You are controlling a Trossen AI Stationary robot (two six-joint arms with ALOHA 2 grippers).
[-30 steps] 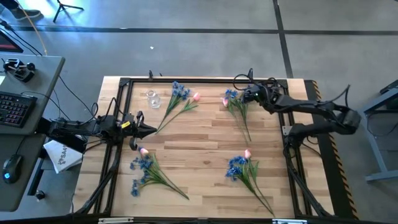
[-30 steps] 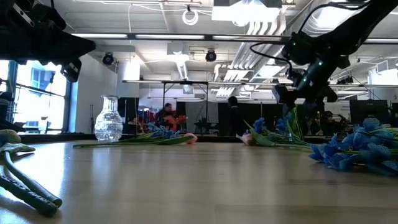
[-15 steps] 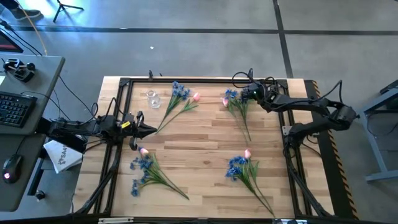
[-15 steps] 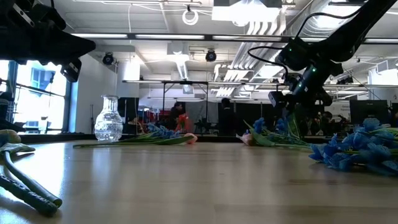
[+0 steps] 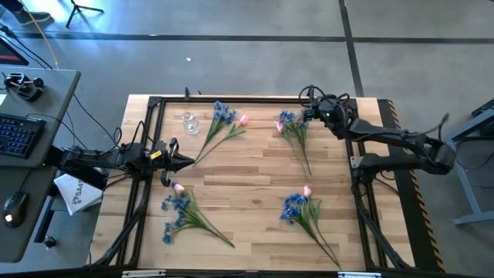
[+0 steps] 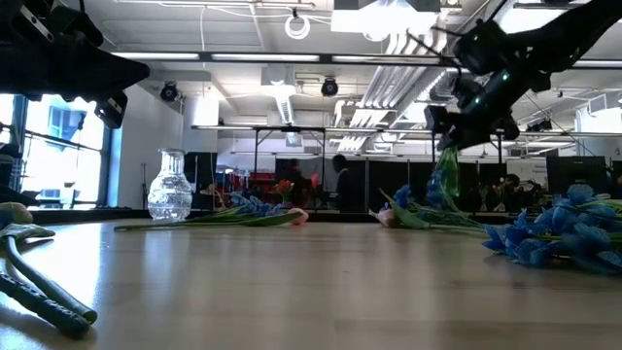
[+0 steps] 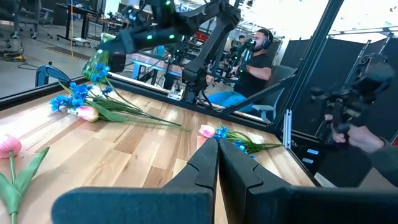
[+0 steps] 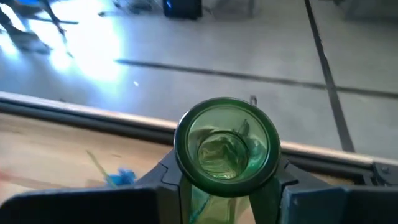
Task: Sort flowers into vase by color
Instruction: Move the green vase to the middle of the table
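- Right gripper is part closed, its two fingers pinching the neck of a green vase; the right wrist view looks straight down into the round mouth.
- Low view shows the green vase hanging clear of the table, mouth up, under that gripper.
- It hangs near the far edge on the right side, just beside the blue heads of the far-right bunch.
- That bunch lies flat with blossoms and a pink tulip at the far end; its stems run toward the near edge, slanting slightly right.
- So the stems lie nearer than the vase, and the right arm is much the closer one to them.
- Judgement: the vase needs setting down upright close to this bunch, clear of the blossoms, before any stem goes in.
- A clear vase stands far left, beside another bunch.
- Left gripper waits at the left side, fingers pressed together and empty, pointing toward the middle.
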